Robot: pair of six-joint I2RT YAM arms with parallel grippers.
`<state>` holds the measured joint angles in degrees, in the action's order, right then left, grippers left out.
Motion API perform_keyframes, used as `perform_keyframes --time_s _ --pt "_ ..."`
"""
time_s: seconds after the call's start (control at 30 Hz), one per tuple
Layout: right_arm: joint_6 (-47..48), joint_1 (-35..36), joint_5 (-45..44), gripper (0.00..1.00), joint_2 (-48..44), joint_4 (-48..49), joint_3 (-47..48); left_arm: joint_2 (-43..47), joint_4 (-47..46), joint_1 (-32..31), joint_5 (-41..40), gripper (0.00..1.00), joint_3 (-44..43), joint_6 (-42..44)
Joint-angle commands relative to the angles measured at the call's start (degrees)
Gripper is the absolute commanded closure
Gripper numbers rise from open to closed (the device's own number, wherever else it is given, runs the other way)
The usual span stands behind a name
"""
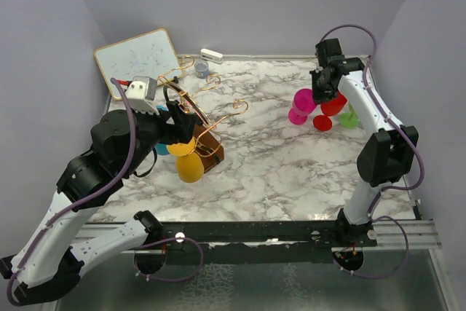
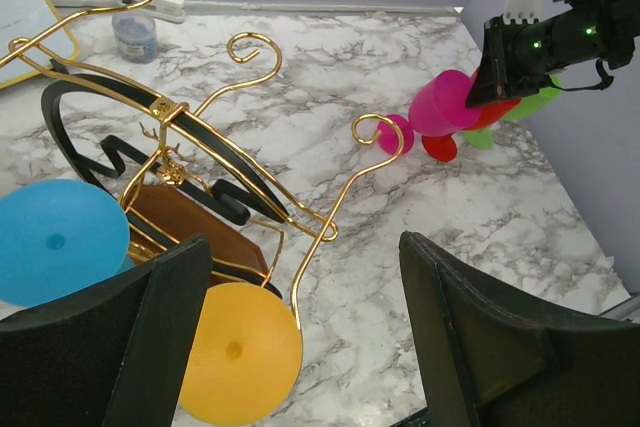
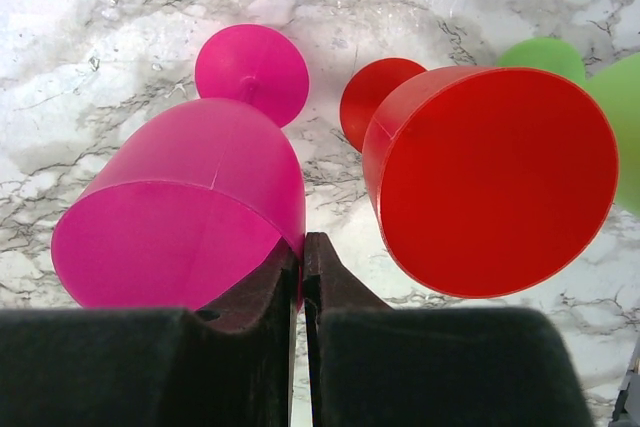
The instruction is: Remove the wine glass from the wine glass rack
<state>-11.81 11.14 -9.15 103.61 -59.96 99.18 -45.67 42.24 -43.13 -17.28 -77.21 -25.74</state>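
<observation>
Right gripper (image 3: pixel 302 250) fingers (image 3: pixel 255 297) clamp the pink wine glass (image 3: pixel 180 197) rim; before the wide-open left gripper (image 2: pixel 300 247), the curled copper-gold rack (image 2: pixel 163 109) carries a blue glass (image 2: pixel 55 242) and a yellow glass (image 2: pixel 235 352).

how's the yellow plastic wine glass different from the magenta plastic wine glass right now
The yellow plastic wine glass hangs foot-up, bowl down, on the copper-gold wire rack; the magenta plastic wine glass is off it, tilted with its mouth toward the right wrist camera.
The right gripper is pinched on the magenta glass's rim; the yellow one is untouched, with the open left gripper near it.
Both are opaque stemmed goblets of similar shape.
</observation>
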Motion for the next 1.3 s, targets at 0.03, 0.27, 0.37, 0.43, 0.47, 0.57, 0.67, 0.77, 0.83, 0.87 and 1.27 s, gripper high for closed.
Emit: perform_keyframes --time_s 0.03,0.27,0.37,0.43,0.47,0.57,0.67,0.77,0.83,0.87,1.27 --pt "1.0 -0.41 1.85 0.93 0.79 0.3 0.46 -0.21 0.88 -0.11 -2.65 0.21 0.76 2.51" --pt "1.22 -0.41 2.22 0.85 0.0 0.59 1.19 -0.61 0.01 -0.1 -3.89 0.2 1.3 4.66" --pt "1.27 -0.41 2.57 0.8 -0.32 0.53 2.02 -0.78 -1.45 -0.1 -3.9 0.18 2.67 6.16" --pt "1.29 -0.41 2.82 0.77 -0.74 0.36 2.69 -0.67 -3.11 -0.1 -4.26 0.16 3.82 7.25" --pt "1.31 -0.41 2.82 0.75 -1.14 0.41 2.95 -0.57 -3.9 -0.11 -4.56 0.14 4.42 7.77" --pt "1.48 -0.37 2.69 0.68 -2.89 0.94 3.07 -0.39 -6.21 -0.11 -5.42 0.06 5.65 8.75" --pt "1.53 -0.41 3.9 0.64 -4.13 1.07 3.11 -0.9 -7.87 -0.03 -5.82 0.01 6.19 9.35" --pt "1.5 -0.41 4.24 0.62 -5.52 1.39 2.52 -2.69 -7.88 -0.11 -5.82 0.01 4.86 9.34" --pt "1.44 -0.41 4.26 0.6 -6.69 1.68 2.09 -4.05 -7.12 -0.1 -5.19 0.01 3.46 8.82" --pt "1.4 -0.41 4.1 0.58 -7.33 1.81 2.08 -4.48 -6.9 -0.11 -4.91 0.01 3.01 8.44" --pt "1.28 -0.37 26.25 0.48 -25.73 13.53 -8.95 -8.31 -17.62 -0.08 2.55 0.05 -0.81 5.61"
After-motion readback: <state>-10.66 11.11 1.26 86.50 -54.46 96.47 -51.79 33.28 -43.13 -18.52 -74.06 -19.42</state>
